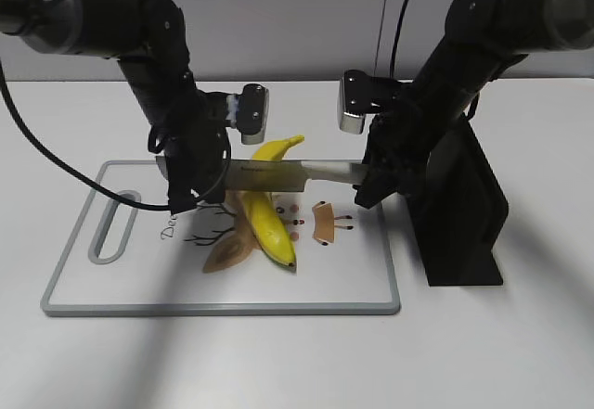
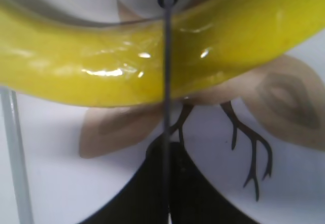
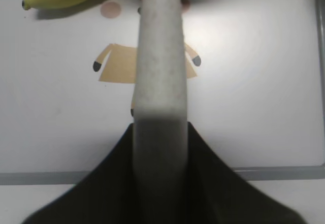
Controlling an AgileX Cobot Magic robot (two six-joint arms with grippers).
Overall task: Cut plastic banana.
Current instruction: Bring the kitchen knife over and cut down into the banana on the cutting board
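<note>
Exterior view: the white bench [image 1: 520,353] carries a grey-rimmed cutting board [image 1: 223,308] set toward its front left, and a black knife block [image 1: 464,233] stands just off the board's right edge. The plastic banana [image 1: 267,219] lies on the board's middle, its stem toward the bench's far edge and its dark tip toward the near edge. It looks whole, with no split showing, so I judge the cut not yet made.

A knife [image 1: 278,175] lies level across the banana's upper half. The right end effector [image 1: 369,182] is closed around the pale handle, which the right wrist view shows running out between its jaws. The left end effector [image 1: 190,182] sits at the blade's tip end; the left wrist view shows the thin blade edge-on rising from between its jaws, so it appears clamped on the blade. Whether the edge touches the banana or rides just above it, I cannot tell. Pressing down through the fruit is left.

The board bears printed leaf, twig and toast-like drawings, and a script word beginning "De", mostly hidden. Small lettering on the blade is unreadable.
</note>
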